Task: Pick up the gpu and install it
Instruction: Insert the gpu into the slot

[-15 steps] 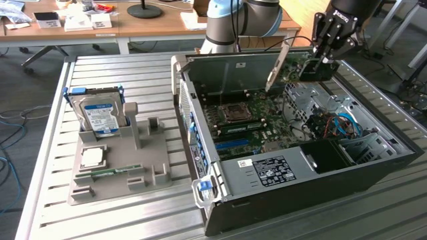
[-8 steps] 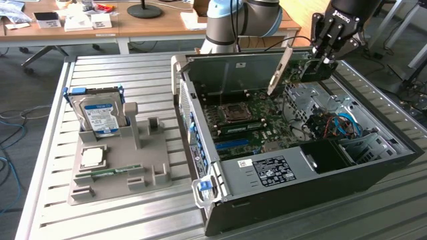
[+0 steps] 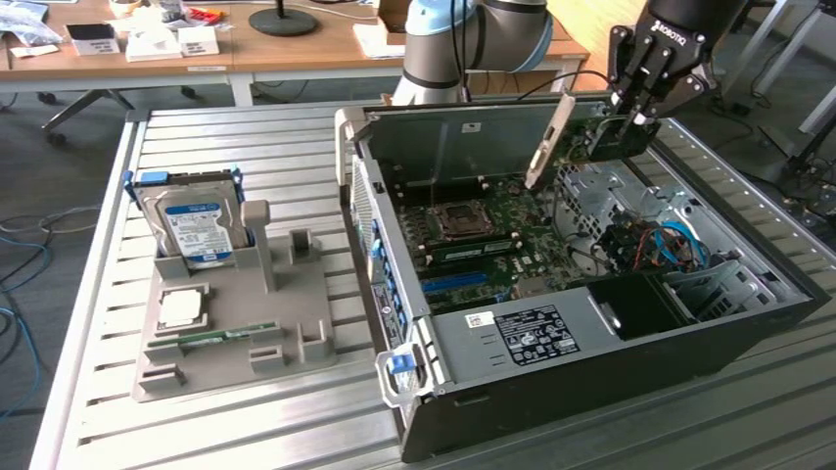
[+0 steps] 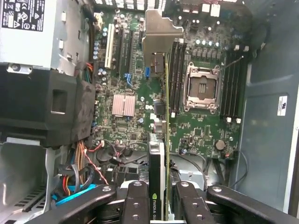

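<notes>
**Gpu (image 3: 609, 142) clamped in the gripper above the open case**

You had the gpu gripped but, as far as I could judge, not seated. The gripper (image 3: 640, 119) was closed on it from above, at about 2 o'clock in the exterior view, over the far end of the open case (image 3: 731, 323). The card hung on edge and tilted. Its silver bracket (image 3: 550, 147) slanted down toward the motherboard (image 3: 503, 245) near 2 o'clock.

In the wrist view the fingers (image 4: 135, 200) pinched the card's two flat faces, dark cooler on one side and green board on the other. They held it at the end away from the bracket. From there the card ran out edge-on over the board, seen between the expansion slots (image 4: 126, 46) and the processor socket (image 4: 202, 88). I could not tell from either view how high its lower edge sat above the slots.

I judged the card light and stiff, so weight was no worry for you, but fragility was. The flat faces were the right place to hold. The connector edge and the small parts on the green side were not places to press.

The long length reaching out to the bracket gave the card leverage to pivot in the pads. The cooler's smooth shroud also looked likelier to slip than the bare board. A pinch nearer the middle would probably have resisted twisting better.

The hard drive (image 3: 196, 230) stood upright in the grey holder (image 3: 261, 333) at 9 o'clock, well apart from the gripper.
</notes>
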### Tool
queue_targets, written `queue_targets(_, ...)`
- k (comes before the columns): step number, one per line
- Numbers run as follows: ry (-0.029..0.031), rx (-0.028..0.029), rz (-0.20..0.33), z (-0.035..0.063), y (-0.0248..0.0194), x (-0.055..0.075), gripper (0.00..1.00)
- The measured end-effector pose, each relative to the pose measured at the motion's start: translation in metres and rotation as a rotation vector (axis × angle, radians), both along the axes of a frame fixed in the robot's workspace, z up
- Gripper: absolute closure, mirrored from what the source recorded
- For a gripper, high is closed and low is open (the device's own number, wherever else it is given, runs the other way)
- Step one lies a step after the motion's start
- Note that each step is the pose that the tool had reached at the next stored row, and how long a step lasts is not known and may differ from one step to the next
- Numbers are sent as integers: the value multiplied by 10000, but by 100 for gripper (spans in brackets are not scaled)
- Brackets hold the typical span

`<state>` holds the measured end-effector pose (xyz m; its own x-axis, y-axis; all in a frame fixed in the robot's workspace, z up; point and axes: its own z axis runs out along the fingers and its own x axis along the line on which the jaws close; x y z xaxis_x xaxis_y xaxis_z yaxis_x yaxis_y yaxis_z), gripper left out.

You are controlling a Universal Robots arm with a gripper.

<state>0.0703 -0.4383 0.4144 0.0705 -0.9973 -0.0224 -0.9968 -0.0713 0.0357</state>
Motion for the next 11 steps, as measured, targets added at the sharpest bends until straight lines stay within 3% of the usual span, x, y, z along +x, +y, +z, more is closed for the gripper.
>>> queue_targets(3, -176, 1, -29, -8, -2, -20, 73)
queue_targets(11, -185, -13, -1101, -33, -2, -29, 73)
